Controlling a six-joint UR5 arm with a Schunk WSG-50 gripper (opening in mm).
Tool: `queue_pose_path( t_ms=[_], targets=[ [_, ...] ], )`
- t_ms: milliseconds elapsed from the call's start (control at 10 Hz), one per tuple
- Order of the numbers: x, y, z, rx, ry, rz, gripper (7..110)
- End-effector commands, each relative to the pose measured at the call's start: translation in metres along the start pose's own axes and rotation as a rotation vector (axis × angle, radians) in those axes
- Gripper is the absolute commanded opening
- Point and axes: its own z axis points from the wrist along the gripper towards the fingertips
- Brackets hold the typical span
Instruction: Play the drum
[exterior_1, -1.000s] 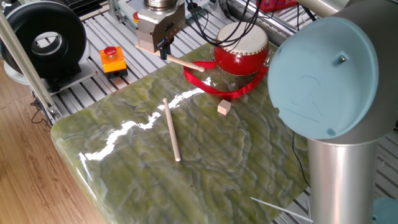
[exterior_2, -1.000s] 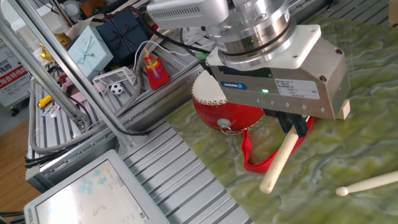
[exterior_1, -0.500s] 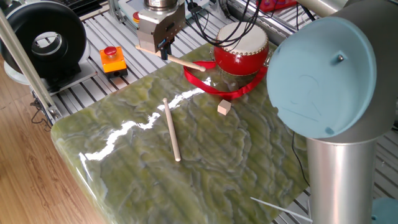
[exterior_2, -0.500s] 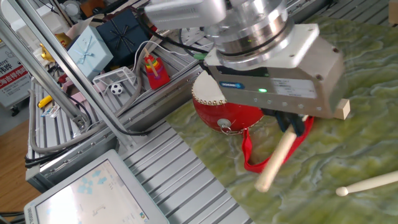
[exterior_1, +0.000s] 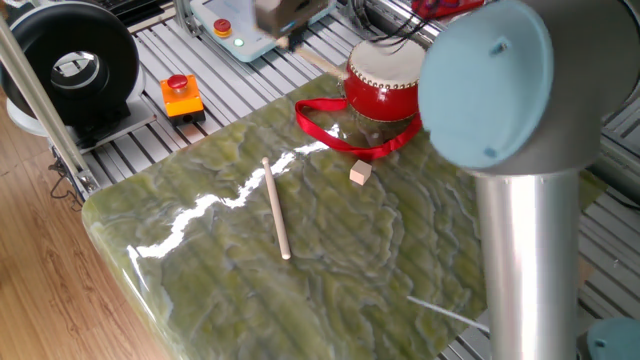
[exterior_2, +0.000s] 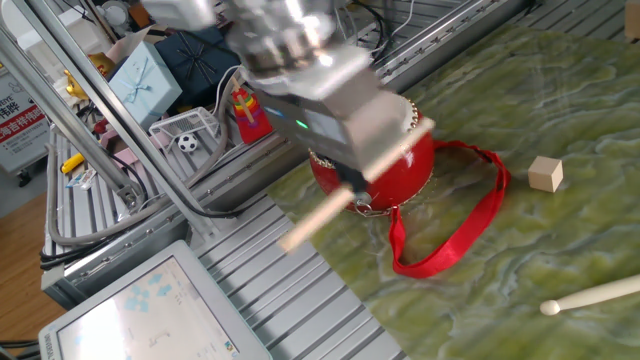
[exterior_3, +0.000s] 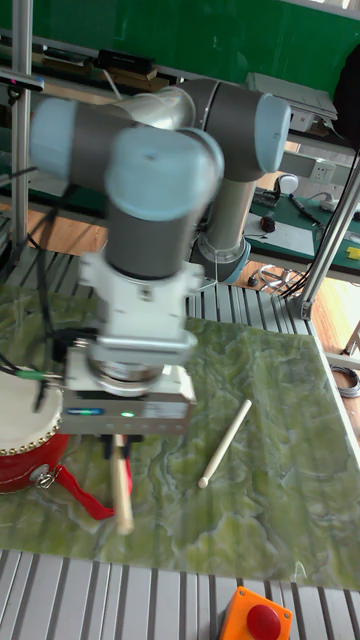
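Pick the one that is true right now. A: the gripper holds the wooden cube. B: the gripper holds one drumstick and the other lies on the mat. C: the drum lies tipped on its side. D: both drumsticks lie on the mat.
B: the gripper is shut on a drumstick beside the upright drum, while the second drumstick lies loose on the mat and the cube sits untouched.
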Motion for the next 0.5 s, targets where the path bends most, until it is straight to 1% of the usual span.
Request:
queue_pose_path(
  t_ms=[0,100,200,300,400],
  targets=[
    [0.033,-0.073,0.0,0.025,0.003,0.033,7],
    [0.045,-0.078,0.001,0.025,0.009,0.029,7],
    [0.056,-0.085,0.003,0.036,0.022,0.005,7],
    [0.066,-0.097,0.006,0.07,0.038,-0.035,7],
    [0.071,-0.108,0.008,0.106,0.048,-0.062,7]
  ],
)
